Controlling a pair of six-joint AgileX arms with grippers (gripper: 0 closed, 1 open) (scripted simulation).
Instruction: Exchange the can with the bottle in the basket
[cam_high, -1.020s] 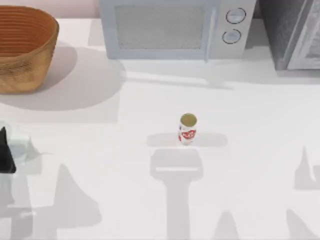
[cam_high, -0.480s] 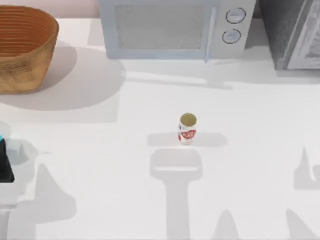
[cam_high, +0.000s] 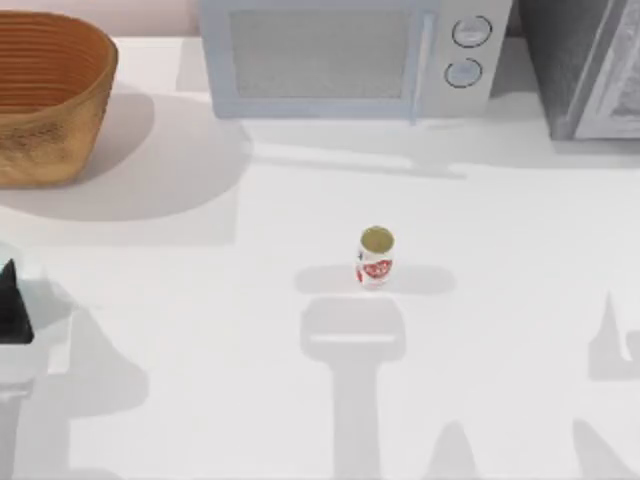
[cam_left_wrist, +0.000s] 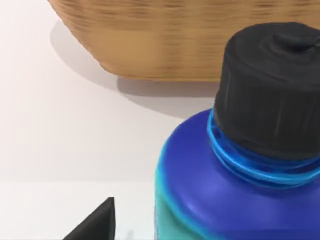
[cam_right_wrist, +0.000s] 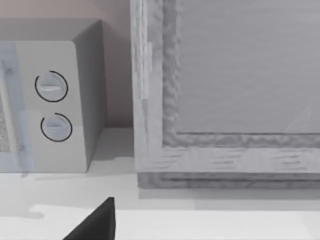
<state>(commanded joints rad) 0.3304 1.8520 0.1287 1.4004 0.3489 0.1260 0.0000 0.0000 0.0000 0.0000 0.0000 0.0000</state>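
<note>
Can (cam_high: 375, 257) stands upright near mid-table in the top view, white w/ red label and dull gold top, well apart from everything else. Basket (cam_high: 45, 95), woven orange-brown, sits at the table's far left corner; the left wrist view shows its outer wall (cam_left_wrist: 200, 45) beyond the bottle. Left gripper (cam_high: 12, 310) is at the table's left edge, below the basket and well apart from it, seen as a dark shape cut by the frame. Bottle (cam_left_wrist: 225, 185) sits right up against the left wrist camera: blue body shading to turquoise low down, black ribbed cap; basket wall beyond it. A dark finger (cam_left_wrist: 95, 222) pokes into the corner beside it. Whether the left pincer is clamped on the bottle or just next to it: cannot tell. Right arm is parked; its wrist view faces the microwave (cam_right_wrist: 50, 100) w/ two round dials and a grey cabinet (cam_right_wrist: 225, 100) beside it, both at the table's back edge. One dark finger (cam_right_wrist: 97, 222) shows there; pincer state cannot be told.
</note>
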